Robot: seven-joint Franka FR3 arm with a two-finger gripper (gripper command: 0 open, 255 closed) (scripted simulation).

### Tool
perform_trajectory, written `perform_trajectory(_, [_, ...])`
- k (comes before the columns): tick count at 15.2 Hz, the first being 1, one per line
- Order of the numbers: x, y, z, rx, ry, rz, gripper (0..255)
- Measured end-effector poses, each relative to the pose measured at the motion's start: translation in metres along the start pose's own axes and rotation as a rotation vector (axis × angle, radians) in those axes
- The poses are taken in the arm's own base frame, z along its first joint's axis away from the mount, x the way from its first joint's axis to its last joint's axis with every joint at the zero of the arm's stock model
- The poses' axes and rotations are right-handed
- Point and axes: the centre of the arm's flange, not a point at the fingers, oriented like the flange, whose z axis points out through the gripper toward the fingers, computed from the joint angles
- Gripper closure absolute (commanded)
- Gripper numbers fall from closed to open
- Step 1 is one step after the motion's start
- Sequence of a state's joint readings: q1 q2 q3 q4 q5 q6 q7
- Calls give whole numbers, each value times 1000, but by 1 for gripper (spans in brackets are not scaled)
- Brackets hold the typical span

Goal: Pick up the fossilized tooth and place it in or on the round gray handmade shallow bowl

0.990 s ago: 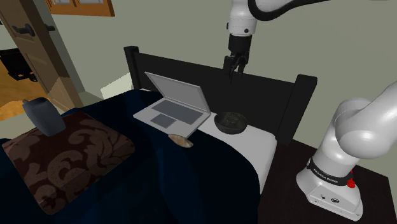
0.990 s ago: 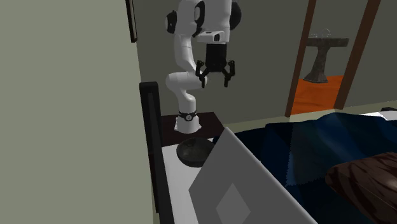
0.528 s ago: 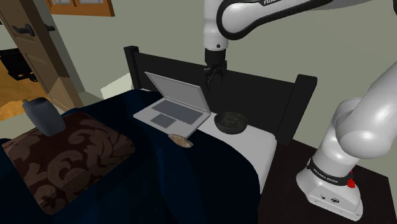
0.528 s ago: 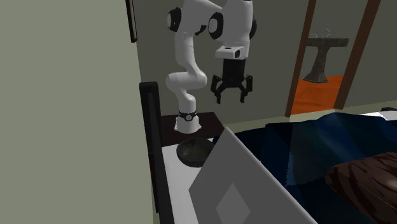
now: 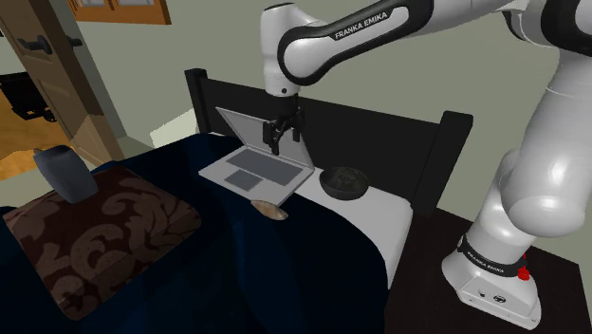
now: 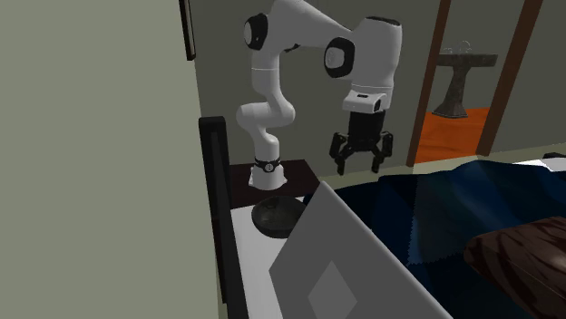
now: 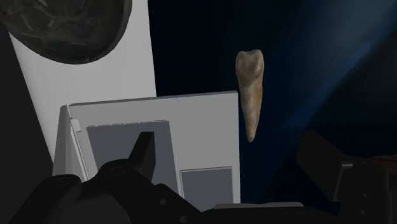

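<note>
Movement: since a second ago the hand (image 5: 282,142) has left its place high above the bowl (image 5: 343,182) and travelled down and toward the shoulder view's left; tooth, bowl and laptop lie as they did.
Hand: hangs over the open laptop (image 5: 258,159), fingers pointing down and spread wide, nothing between them and touching nothing.
Tooth: the tan-brown fossil tooth (image 5: 268,208) lies flat on the dark blue cover (image 5: 313,256) of the bed, just beside the laptop's front edge. From the wrist view it is long and tapered (image 7: 250,92), its narrow root end pointing back toward the hand.
Bowl: round, shallow, dark and mottled, upright on the white sheet (image 5: 379,213) near the black headboard (image 5: 398,133), beside the laptop on the shoulder view's right, apart from the tooth.
Laptop: grey, lid raised, keyboard half resting on sheet and cover.
Arm: the white arm (image 5: 360,28) reaches from the stand across the headboard.
Surroundings: a brown patterned cushion (image 5: 100,228) lies well apart, at the shoulder view's lower left.
</note>
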State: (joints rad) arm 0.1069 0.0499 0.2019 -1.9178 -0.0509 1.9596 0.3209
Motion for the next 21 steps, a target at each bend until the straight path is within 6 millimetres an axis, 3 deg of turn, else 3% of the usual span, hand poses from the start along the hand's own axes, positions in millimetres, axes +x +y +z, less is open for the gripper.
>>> perform_trajectory(11, [96, -75, 76, -11, -18, -10, 0])
perform_trajectory(18, [102, -79, 111, -12, -18, -10, 0])
perform_trajectory(21, [102, -79, 117, -12, -18, -10, 0])
